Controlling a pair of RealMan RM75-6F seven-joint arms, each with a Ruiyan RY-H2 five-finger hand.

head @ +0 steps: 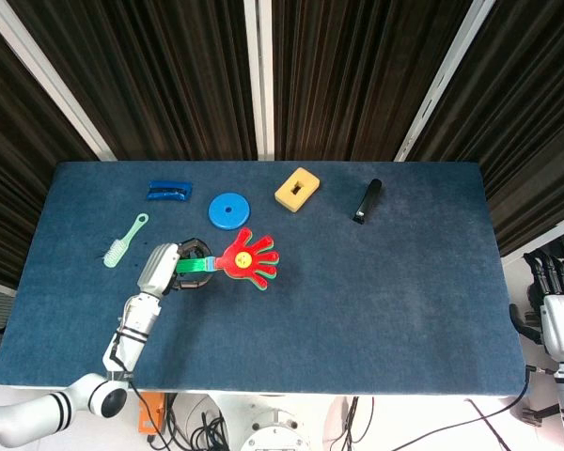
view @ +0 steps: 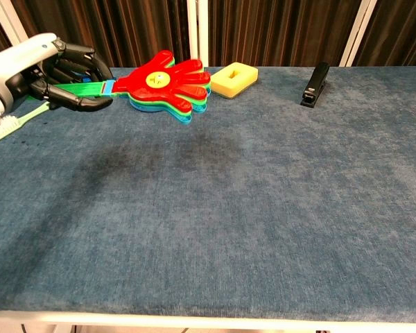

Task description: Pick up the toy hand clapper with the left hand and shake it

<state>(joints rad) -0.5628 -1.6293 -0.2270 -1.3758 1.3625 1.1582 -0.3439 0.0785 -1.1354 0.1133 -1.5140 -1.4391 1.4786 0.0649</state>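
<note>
Chest view: above the counter point(view: 263, 208) my left hand point(view: 52, 73) is wrapped round the green handle of the clapper point(view: 163, 83), holding it in the air. It looks like light, stiff plastic with loose, rattling palms; the handle seems the right hold

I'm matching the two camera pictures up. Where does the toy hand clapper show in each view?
Head view: toy hand clapper left of centre, just below the blue disc, its green handle gripped by the left hand.
Chest view: toy hand clapper upper left, lifted off the table, held by the left hand.
Shared landmark: the yellow block, to the clapper's right in both.
</note>
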